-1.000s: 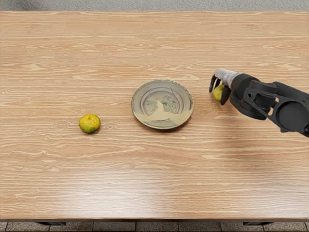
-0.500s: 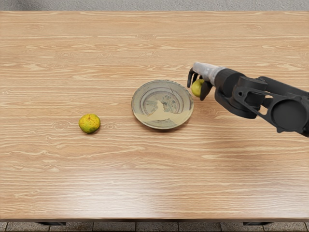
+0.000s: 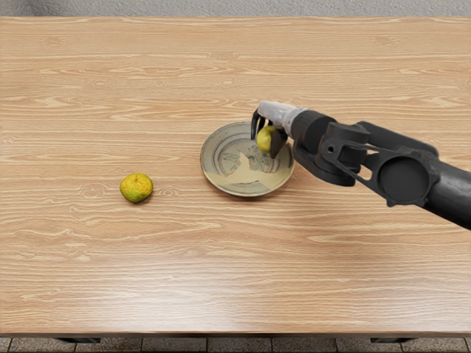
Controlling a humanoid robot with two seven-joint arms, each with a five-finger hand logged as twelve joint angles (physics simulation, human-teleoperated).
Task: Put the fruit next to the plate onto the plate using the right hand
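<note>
wood table (image 3: 235, 279): carries everything.
green-orange citrus (image 3: 136, 187): well left of the plate, untouched.
plate (image 3: 221, 169): shallow, glazed.
yellow fruit (image 3: 265, 138): over the plate's right part, held; likely light, firm, smooth, prone to roll; roundish, long axis unclear.
right hand (image 3: 272, 123): fingers curled around the fruit's sides.

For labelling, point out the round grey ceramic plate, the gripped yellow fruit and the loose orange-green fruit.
round grey ceramic plate (image 3: 221, 170): head view, bare left inner surface.
gripped yellow fruit (image 3: 265, 138): head view, visible front.
loose orange-green fruit (image 3: 136, 187): head view, centre.
</note>
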